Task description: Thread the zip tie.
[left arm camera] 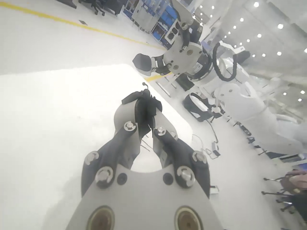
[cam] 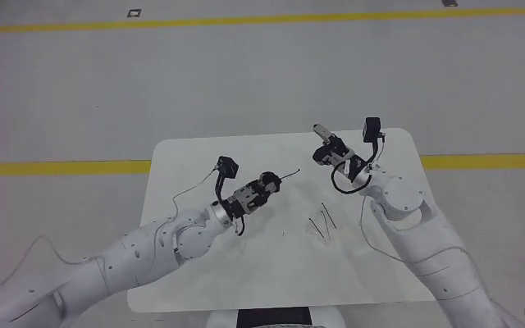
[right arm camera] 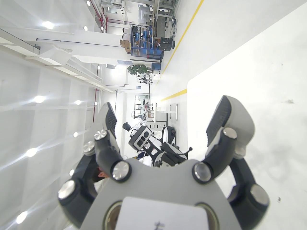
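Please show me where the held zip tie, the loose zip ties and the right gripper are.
held zip tie (cam: 289,174): top view, on its thin free tail.
loose zip ties (cam: 322,221): top view, middle of the group.
right gripper (right arm camera: 166,104): right wrist view, midway between its open fingertips.

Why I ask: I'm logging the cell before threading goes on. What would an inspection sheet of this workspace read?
Surface: white table, with a few small dark specks.
Job's things: zip tie held in a gripper, its tail pointing towards the other arm; spare zip ties lie loose on the table between the arms.
Clutter: nothing seen.
Grippers: left gripper shut on the zip tie above the table; right gripper open and holding nothing.
Cables: black cable looped at the right wrist; thin cable hanging by the left forearm.
Surroundings: grey floor with yellow lines.
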Robot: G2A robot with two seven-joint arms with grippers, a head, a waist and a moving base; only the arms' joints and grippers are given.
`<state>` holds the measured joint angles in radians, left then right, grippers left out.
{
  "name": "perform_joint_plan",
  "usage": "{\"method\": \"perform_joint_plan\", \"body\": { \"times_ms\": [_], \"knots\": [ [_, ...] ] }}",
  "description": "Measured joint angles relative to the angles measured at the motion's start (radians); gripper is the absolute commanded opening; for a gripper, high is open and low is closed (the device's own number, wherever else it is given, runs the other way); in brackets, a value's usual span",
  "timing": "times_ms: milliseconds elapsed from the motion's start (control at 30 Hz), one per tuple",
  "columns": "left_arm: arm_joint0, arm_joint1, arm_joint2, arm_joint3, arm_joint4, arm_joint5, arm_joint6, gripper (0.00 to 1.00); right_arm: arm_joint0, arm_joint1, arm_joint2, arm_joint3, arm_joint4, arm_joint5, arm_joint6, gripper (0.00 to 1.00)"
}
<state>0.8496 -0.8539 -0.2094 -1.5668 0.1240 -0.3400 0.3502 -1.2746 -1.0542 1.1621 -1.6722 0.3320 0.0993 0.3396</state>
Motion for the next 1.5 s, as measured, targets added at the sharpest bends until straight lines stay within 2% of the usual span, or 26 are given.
{"method": "perform_joint_plan", "body": {
  "times_ms": [133, 233, 433, 533, 867, 933, 1033, 1133, 1267, 1367, 1500],
  "knots": [
    [0.018, 0.005, -0.038, -0.017, -0.153, 0.0, -0.085, 0.0, 0.0, 0.0, 0.0, 0.0, 0.0, 0.0, 0.0, 1.0],
    [0.038, 0.006, -0.075, -0.031, -0.232, 0.0, -0.136, 0.0, 0.0, 0.0, 0.0, 0.0, 0.0, 0.0, 0.0, 1.0],
    [0.108, 0.0, -0.18, -0.047, -0.346, 0.0, -0.234, 0.0, 0.0, 0.0, 0.0, 0.0, 0.0, 0.0, 0.0, 1.0],
    [0.143, -0.004, -0.235, -0.038, -0.397, 0.0, -0.284, 0.0, 0.0, 0.0, 0.0, 0.0, 0.0, 0.0, 0.0, 1.0],
    [0.144, -0.004, -0.234, -0.038, -0.397, 0.0, -0.284, 0.0, 0.0, 0.0, 0.0, 0.0, 0.0, 0.0, 0.0, 1.0],
    [0.154, -0.007, -0.238, -0.055, -0.426, 0.0, -0.305, 0.0, 0.0, 0.0, 0.0, 0.0, 0.0, 0.0, 0.0, 1.0],
    [0.179, -0.013, -0.272, -0.07, -0.57, 0.0, -0.407, 0.0, 0.0, 0.0, 0.0, 0.0, 0.0, 0.0, 0.0, 1.0],
    [0.209, -0.018, -0.326, -0.049, -0.707, 0.0, -0.546, 0.0, 0.0, 0.0, 0.0, 0.0, 0.0, 0.0, 0.0, 1.0],
    [0.261, -0.034, -0.406, 0.014, -0.899, 0.0, -0.737, 0.0, 0.0, 0.0, 0.0, 0.0, 0.0, 0.0, 0.0, 1.0],
    [0.284, -0.053, -0.447, 0.065, -1.007, 0.0, -0.844, 0.0, 0.0, 0.0, 0.0, 0.0, 0.0, 0.0, 0.0, 1.0],
    [0.299, -0.081, -0.484, 0.11, -1.09, 0.0, -0.952, 0.0, 0.0, 0.0, 0.0, 0.0, 0.0, 0.0, 0.0, 1.0]
  ]
}}
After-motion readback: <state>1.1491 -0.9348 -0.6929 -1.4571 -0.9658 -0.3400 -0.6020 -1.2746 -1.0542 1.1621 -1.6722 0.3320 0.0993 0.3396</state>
